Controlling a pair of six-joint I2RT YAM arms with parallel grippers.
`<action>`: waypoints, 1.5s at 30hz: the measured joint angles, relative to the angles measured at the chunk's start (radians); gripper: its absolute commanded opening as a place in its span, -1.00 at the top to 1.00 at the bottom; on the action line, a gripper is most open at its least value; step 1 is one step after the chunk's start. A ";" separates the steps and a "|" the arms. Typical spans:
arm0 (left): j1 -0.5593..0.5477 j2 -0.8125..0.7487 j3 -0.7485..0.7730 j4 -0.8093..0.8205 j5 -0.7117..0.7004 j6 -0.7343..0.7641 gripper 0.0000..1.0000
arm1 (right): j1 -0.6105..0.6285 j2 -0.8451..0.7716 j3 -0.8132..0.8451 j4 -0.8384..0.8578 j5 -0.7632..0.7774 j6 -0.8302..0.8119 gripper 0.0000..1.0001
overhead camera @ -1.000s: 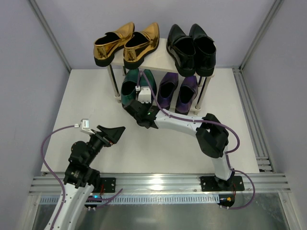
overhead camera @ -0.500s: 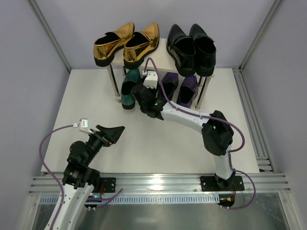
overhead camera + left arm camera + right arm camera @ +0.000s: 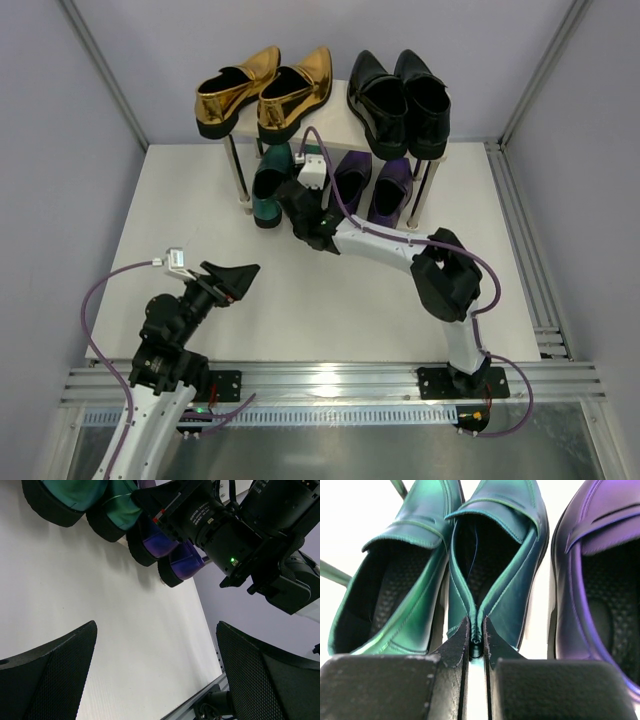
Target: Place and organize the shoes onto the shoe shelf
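A: Right gripper (image 3: 476,630)?
B: Pinched tight on heel rim of right teal shoe (image 3: 495,555), under shoe shelf (image 3: 325,125) top board, beside left teal shoe (image 3: 395,590).
A: Left gripper (image 3: 156,625)?
B: Spread wide, empty, near left.
A: Rest?
B: Gold pair (image 3: 265,90), black pair (image 3: 400,95) on top; purple pair (image 3: 370,185) right of teal.

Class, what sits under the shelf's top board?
The green pair on the left, the purple pair on the right, heels showing. The top board covers their toes; the right tool, shut on one green heel, hides part of that shoe.
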 measured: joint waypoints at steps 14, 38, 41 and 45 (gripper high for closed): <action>0.000 0.007 0.000 0.000 -0.008 0.000 -0.99 | 0.031 -0.009 -0.058 0.074 -0.027 -0.027 0.92; 0.000 -0.007 0.000 0.000 -0.027 -0.002 -0.99 | 0.059 -0.010 -0.012 0.037 -0.097 0.029 -0.79; 0.000 -0.007 0.000 0.000 -0.027 -0.003 -0.99 | 0.073 -0.041 -0.051 0.019 -0.062 0.032 -0.89; 0.000 -0.007 0.000 0.000 -0.027 -0.004 -0.99 | 0.079 -0.098 -0.086 -0.033 0.016 0.031 -0.89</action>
